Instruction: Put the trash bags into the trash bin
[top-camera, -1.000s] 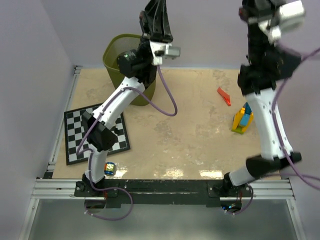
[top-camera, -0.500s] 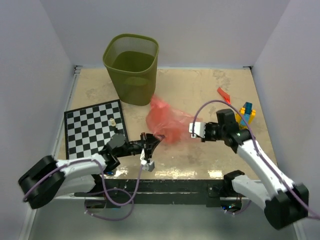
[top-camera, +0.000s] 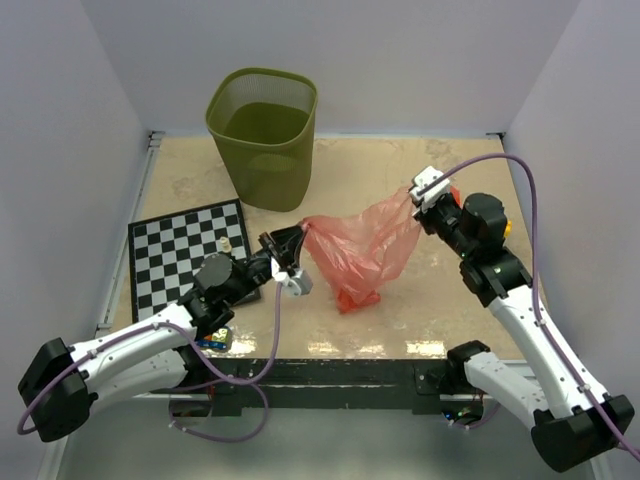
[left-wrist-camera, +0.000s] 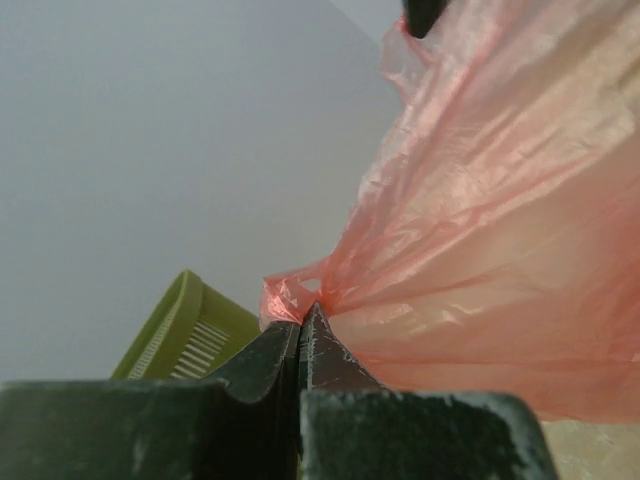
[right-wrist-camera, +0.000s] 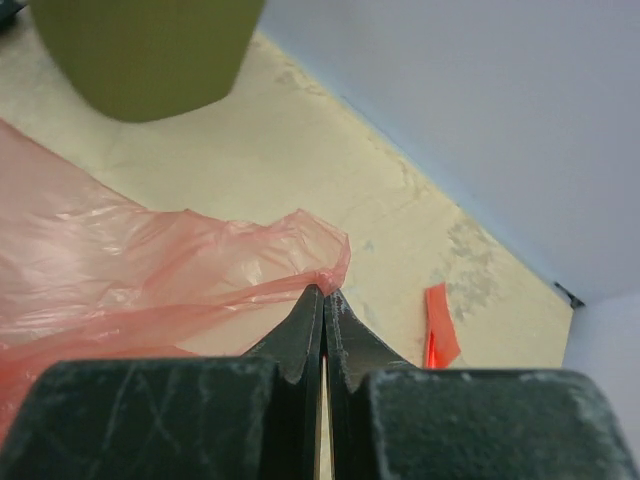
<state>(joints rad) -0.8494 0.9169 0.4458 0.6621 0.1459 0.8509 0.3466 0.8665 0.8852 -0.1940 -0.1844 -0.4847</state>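
Note:
A wide translucent red-pink trash bag (top-camera: 358, 250) hangs stretched between my two grippers above the middle of the table, its bottom sagging to the surface. My left gripper (top-camera: 303, 236) is shut on the bag's left edge (left-wrist-camera: 300, 300). My right gripper (top-camera: 413, 206) is shut on its right edge (right-wrist-camera: 325, 275). The olive-green mesh trash bin (top-camera: 262, 135) stands upright at the back left, just behind the left gripper; it also shows in the left wrist view (left-wrist-camera: 185, 330) and the right wrist view (right-wrist-camera: 145, 55). A small flat red strip bag (right-wrist-camera: 437, 325) lies on the table beyond the right gripper.
A black-and-white checkerboard (top-camera: 180, 262) lies at the left with a small white piece (top-camera: 226, 242) on it. A small blue and yellow toy block (top-camera: 218, 338) sits near the front edge by the left arm. Walls close the table on three sides.
Half a second ago the bag was bunched low between the grippers. Both grippers have come down over the last second, pulling the bag open.

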